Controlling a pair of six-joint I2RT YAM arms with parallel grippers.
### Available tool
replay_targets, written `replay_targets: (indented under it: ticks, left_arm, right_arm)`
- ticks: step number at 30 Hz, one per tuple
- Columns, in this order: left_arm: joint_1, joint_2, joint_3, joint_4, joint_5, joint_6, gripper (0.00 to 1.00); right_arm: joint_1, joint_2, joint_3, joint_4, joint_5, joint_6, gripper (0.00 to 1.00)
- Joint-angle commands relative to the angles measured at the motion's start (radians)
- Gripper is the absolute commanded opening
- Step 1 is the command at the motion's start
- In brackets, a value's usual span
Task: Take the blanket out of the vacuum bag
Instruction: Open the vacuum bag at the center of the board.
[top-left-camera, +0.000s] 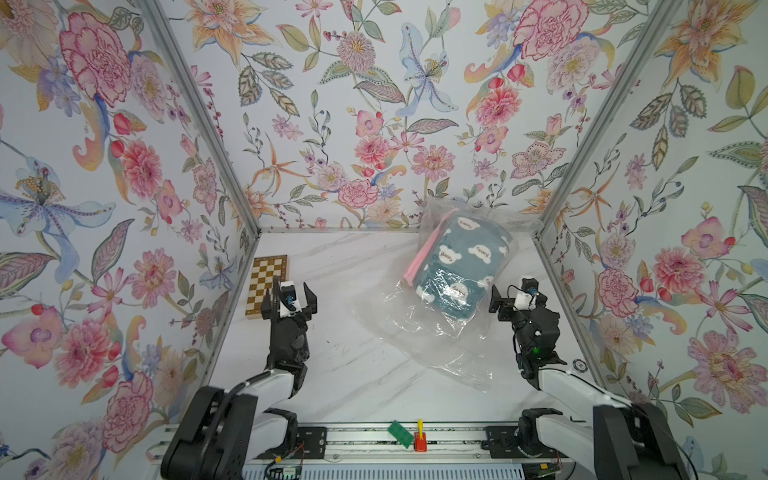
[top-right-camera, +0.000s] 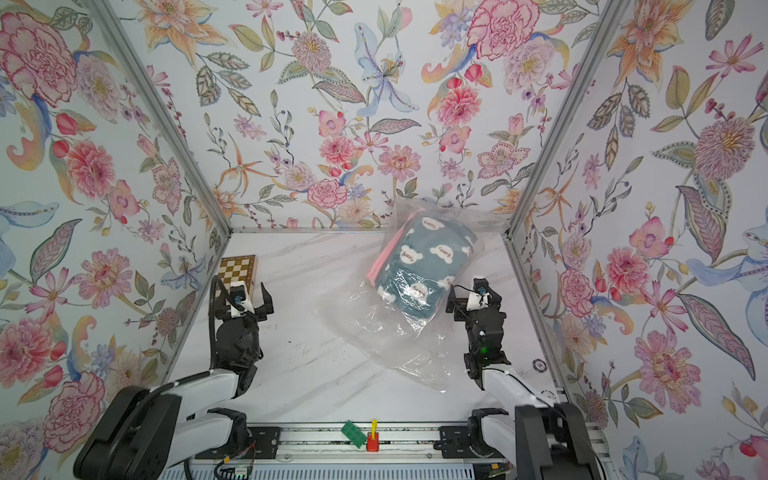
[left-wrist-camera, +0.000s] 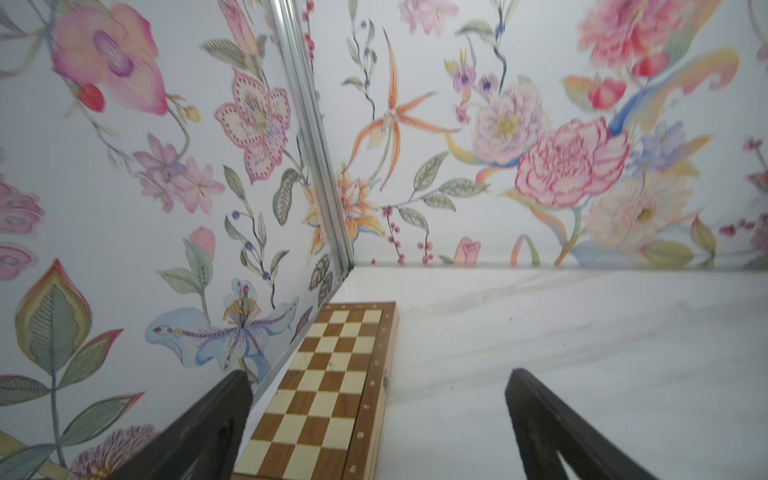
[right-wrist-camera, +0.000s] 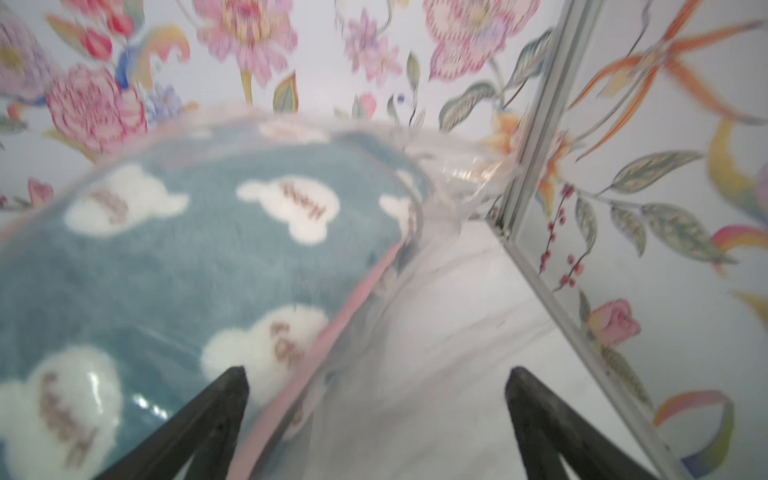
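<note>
Clear crinkly vacuum bag, teal bear-print blanket inside

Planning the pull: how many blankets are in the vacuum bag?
1 seen: the teal blanket, inside the vacuum bag near the far right corner. Its pink edge may be lining or another.

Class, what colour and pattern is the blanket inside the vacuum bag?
Teal-blue blanket with white bear-shaped patches; clearest in the right wrist view.

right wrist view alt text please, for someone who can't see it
A blue blanket with white bear shapes lies inside the clear vacuum bag on a marble table. The right gripper, jaws open and empty, points toward it, with floral walls behind.
</note>
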Motion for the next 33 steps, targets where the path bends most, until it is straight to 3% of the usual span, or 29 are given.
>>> replay_targets:
  ticks: [1,5,7,9,13,17,20,25,33]
  left_arm:
    - [-0.004,-0.129,0.098,-0.411,0.085,-0.143,0.91]
    - [-0.031,-0.102,0.285,-0.747,0.419,-0.278,0.86]
    - [-0.079,-0.047,0.373,-0.867,0.552,-0.354,0.84]
    - [-0.179,0.002,0.438,-0.942,0.616,-0.427,0.82]
    - [-0.393,0.05,0.477,-1.009,0.535,-0.607,0.81]
    - [-0.532,0.099,0.397,-0.93,0.483,-0.796,0.71]
    - [-0.563,0.179,0.331,-0.808,0.505,-0.883,0.59]
    - [-0.588,0.298,0.3,-0.61,0.558,-0.989,0.5]
    - [-0.649,0.369,0.28,-0.628,0.525,-1.103,0.48]
  right_arm:
    - [0.001,-0.129,0.086,-0.395,0.026,0.099,0.99]
    - [0.014,-0.197,0.204,-0.686,0.005,0.191,0.99]
    - [0.005,-0.193,0.252,-0.791,-0.067,0.234,0.99]
    - [-0.007,-0.163,0.306,-0.873,-0.198,0.282,0.99]
    - [0.009,-0.103,0.38,-0.951,-0.412,0.313,0.99]
    - [0.093,-0.101,0.379,-0.991,-0.385,0.319,0.99]
    - [0.161,-0.095,0.354,-0.982,-0.334,0.336,0.99]
    - [0.246,-0.069,0.346,-0.988,-0.309,0.364,0.96]
    - [0.344,-0.096,0.315,-1.037,-0.266,0.39,0.95]
